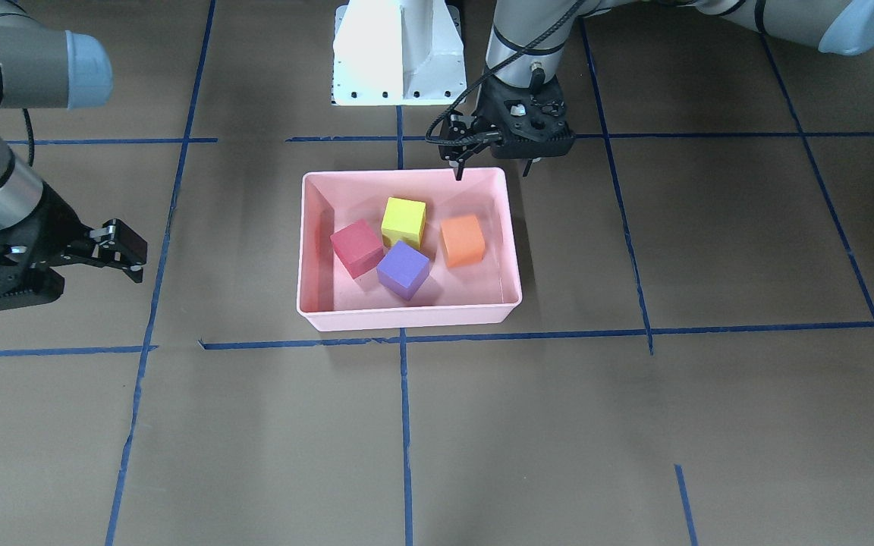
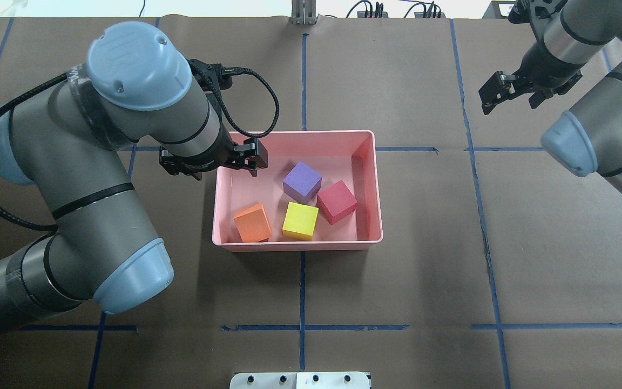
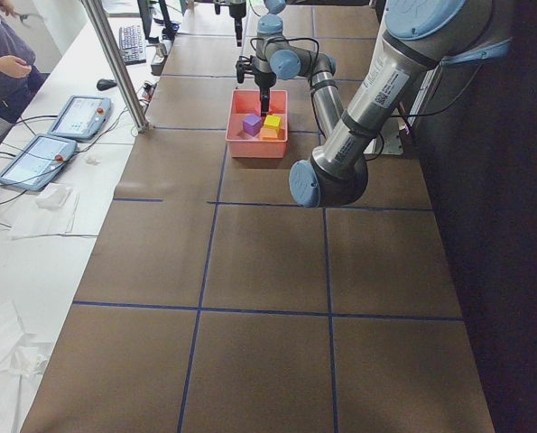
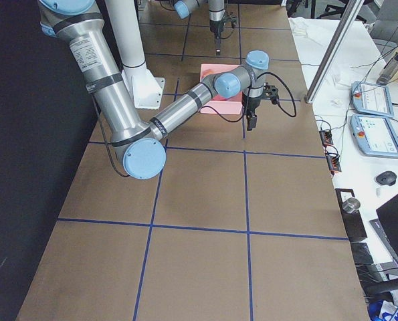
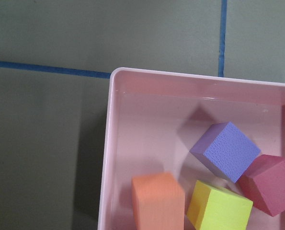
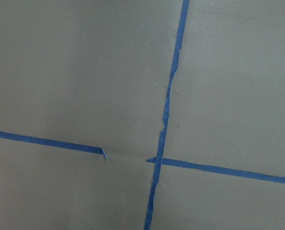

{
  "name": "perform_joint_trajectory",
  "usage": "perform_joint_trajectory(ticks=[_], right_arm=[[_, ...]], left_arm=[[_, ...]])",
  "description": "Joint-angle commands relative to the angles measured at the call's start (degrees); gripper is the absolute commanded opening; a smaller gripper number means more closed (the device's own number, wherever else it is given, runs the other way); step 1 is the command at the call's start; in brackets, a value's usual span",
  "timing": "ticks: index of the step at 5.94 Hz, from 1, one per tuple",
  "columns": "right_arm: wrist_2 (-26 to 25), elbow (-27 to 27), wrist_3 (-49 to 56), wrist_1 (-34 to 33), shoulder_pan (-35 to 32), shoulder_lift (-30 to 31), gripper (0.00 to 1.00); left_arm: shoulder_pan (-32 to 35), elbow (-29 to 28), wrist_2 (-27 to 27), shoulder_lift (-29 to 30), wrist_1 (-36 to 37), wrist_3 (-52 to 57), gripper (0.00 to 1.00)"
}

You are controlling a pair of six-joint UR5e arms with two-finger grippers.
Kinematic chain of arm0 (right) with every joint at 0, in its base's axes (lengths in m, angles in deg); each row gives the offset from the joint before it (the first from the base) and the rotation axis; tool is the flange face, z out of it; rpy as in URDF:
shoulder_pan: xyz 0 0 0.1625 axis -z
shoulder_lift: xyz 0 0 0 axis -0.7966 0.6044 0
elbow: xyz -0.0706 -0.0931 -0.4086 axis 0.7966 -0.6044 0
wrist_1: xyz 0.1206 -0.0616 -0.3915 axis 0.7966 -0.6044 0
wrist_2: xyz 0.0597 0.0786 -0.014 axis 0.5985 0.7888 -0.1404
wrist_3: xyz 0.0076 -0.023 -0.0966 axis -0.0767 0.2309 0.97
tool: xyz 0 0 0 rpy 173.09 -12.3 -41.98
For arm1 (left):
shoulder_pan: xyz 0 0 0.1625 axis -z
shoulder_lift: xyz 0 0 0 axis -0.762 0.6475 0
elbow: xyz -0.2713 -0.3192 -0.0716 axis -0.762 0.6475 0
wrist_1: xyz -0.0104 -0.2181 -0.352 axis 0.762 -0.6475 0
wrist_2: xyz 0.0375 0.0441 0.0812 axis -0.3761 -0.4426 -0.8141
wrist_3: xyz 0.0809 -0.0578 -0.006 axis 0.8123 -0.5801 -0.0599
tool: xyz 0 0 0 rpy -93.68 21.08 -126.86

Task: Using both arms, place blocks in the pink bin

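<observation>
Left arm (image 2: 100,178) half-hides the released left claw (image 1: 493,173) by the pink bin (image 2: 295,244); right claw (image 1: 133,258) state open.

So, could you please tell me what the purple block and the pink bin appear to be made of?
The purple block is probably foam with a matte finish: its top face shows a fine pebbled grain and no shine. The pink bin looks like moulded plastic, smooth and slightly glossy: its walls carry a soft sheen and its rim is rounded.

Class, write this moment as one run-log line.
blocks: red, purple, yellow, orange all in pink bin | left pincer: open, empty, over bin corner | right pincer: open, empty, away from bin
</observation>
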Motion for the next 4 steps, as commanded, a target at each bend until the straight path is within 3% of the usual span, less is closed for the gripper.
perform_joint_trajectory(ticks=[1,3,4], right_arm=[[0.21,0.29,9.02,0.11,-4.01,4.02,1.00],[7.04,0.20,23.77,-0.15,-13.13,10.33,1.00],[7.15,-0.06,32.90,-0.15,-17.27,14.37,1.00]], left_arm=[[6.21,2.42,4.95,-6.43,0.04,16.88,1.00],[18.15,1.02,10.26,-13.71,-0.31,36.57,1.00],[26.13,-3.42,16.10,-16.27,-0.57,48.66,1.00]])
